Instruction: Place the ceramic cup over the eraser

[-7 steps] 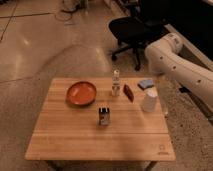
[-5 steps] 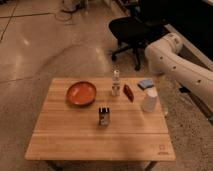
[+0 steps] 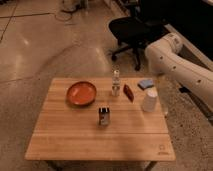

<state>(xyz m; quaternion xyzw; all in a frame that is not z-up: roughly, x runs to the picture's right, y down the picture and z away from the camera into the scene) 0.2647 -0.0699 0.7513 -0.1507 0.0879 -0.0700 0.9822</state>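
Note:
The white ceramic cup (image 3: 149,100) stands on the right side of the wooden table (image 3: 75,140). The eraser (image 3: 103,116), a small upright block with a black top and whitish-grey body, stands near the table's middle, left of the cup and apart from it. Only the white arm (image 3: 177,62) shows, reaching in from the right above the table's far right corner. The gripper itself is out of view.
An orange bowl (image 3: 81,93) sits at the left back. A slim pale bottle (image 3: 116,83), a dark red flat piece (image 3: 128,92) and a light blue pad (image 3: 146,84) lie at the back. A black office chair (image 3: 131,30) stands behind the table.

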